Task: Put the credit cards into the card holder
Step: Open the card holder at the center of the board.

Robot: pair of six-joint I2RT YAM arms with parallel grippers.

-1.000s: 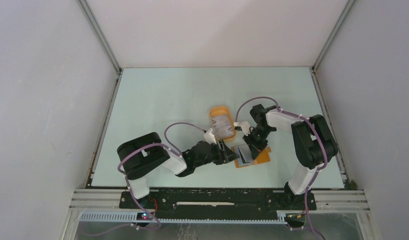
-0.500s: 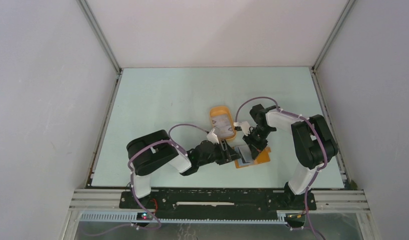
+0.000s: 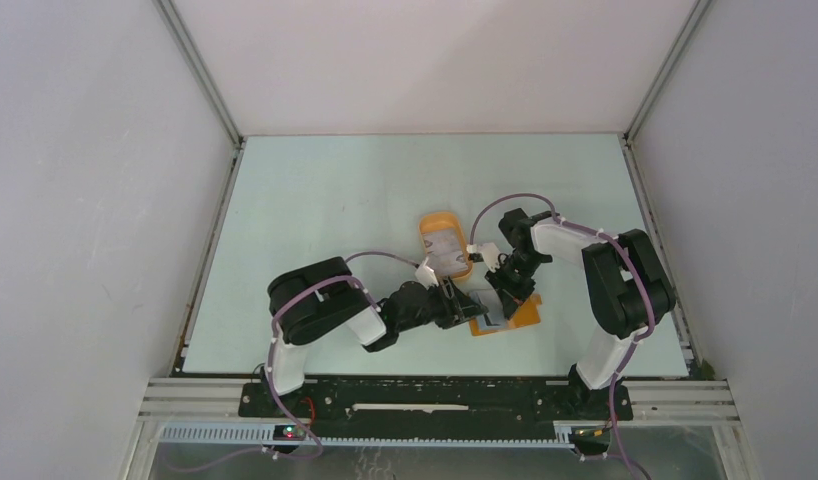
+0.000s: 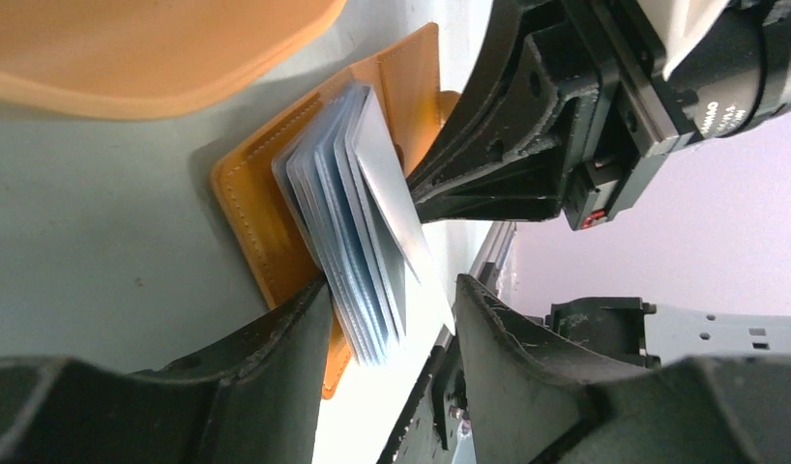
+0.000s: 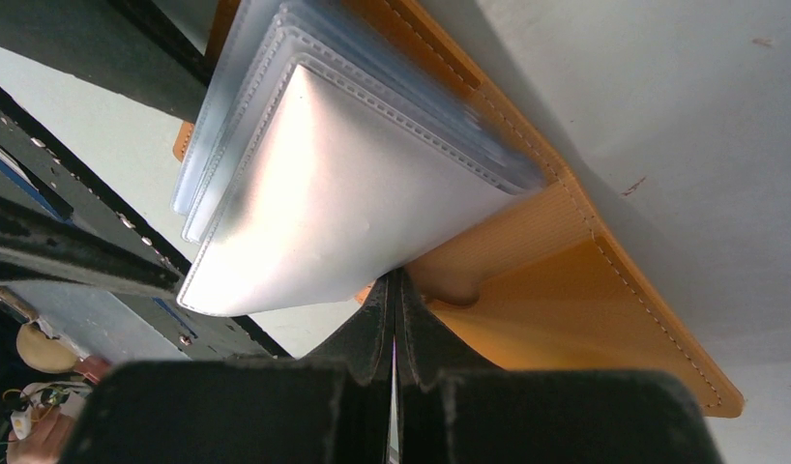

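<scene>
The card holder (image 3: 522, 315) lies open on the table, an orange-tan wallet (image 4: 242, 188) with a fanned stack of clear plastic sleeves (image 4: 348, 213) standing up from it. My left gripper (image 4: 392, 319) is open and straddles the near end of that stack; the sleeves lean on its left finger and stand apart from the right one. My right gripper (image 5: 394, 285) is shut, its tips wedged at the fold of the holder (image 5: 566, 290) under the topmost sleeve (image 5: 353, 193). Pale credit cards (image 3: 445, 250) lie in the tray behind.
An oval orange tray (image 3: 444, 222) with a raised rim sits just behind the holder, its edge (image 4: 150, 58) close to my left gripper (image 3: 463, 305). My right gripper (image 3: 503, 293) comes in from the far right, so both crowd the holder. Walls ring the table.
My left arm's elbow has swung right and its gripper has edged closer onto the sleeves. The right arm and the card holder have stayed where they were.
</scene>
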